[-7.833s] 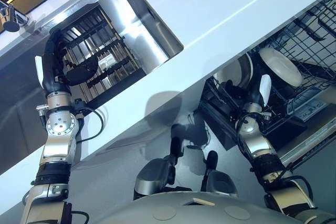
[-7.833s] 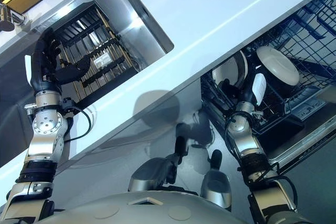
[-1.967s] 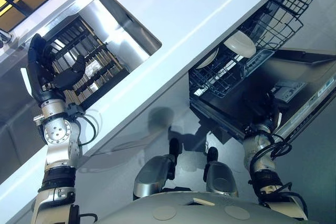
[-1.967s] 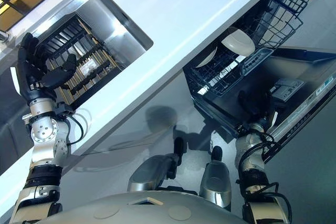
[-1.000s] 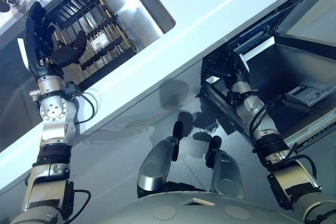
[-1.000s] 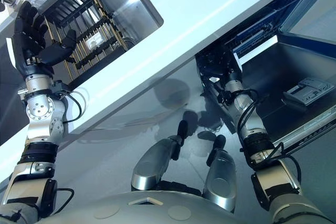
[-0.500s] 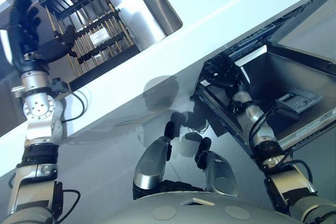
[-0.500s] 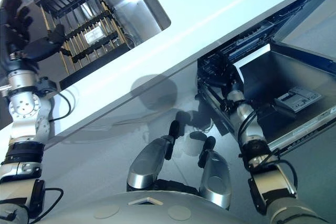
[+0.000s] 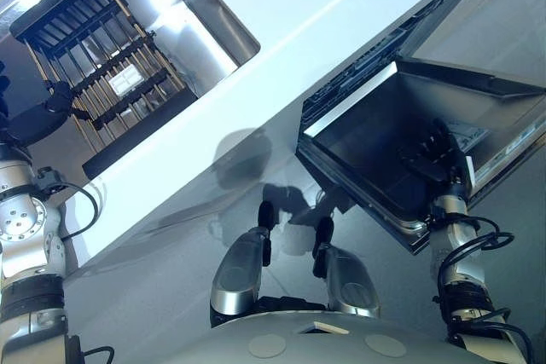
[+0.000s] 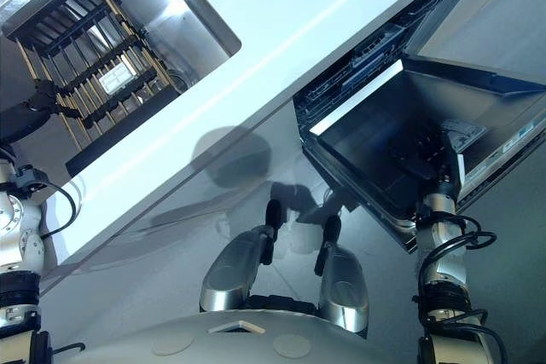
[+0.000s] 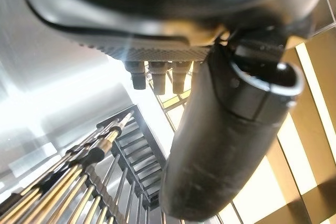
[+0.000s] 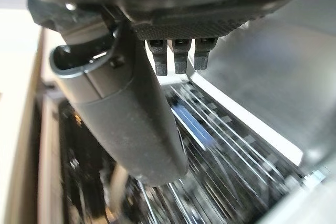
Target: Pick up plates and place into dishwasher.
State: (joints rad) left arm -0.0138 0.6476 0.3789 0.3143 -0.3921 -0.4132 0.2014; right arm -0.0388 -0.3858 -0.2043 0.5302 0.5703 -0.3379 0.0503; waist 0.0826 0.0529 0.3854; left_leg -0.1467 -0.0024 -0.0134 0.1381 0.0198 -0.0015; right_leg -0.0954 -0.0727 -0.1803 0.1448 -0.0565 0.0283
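The dishwasher door (image 9: 358,138) lies fully open, its steel inner face toward me. My right hand (image 9: 433,153) is moving above that inner face near the door's free edge, fingers straight and holding nothing. Behind the door, the dark wire basket (image 9: 367,61) sits pushed inside the machine; in the right wrist view its wires (image 12: 220,150) show past the thumb (image 12: 131,114). I see no plate. My left hand (image 9: 30,121) hangs open at the far left by the sink, empty.
A dark dish rack (image 9: 102,74) with brass-coloured rods lies in the steel sink (image 9: 200,19) at the upper left, also in the left wrist view (image 11: 94,182). The white counter (image 9: 290,14) runs diagonally between sink and dishwasher. A detergent compartment (image 9: 467,135) sits on the door.
The dishwasher door has stayed open. My right hand has moved from the basket's front edge to above the door's inner face. The camera has shifted; the left hand now shows lower left.
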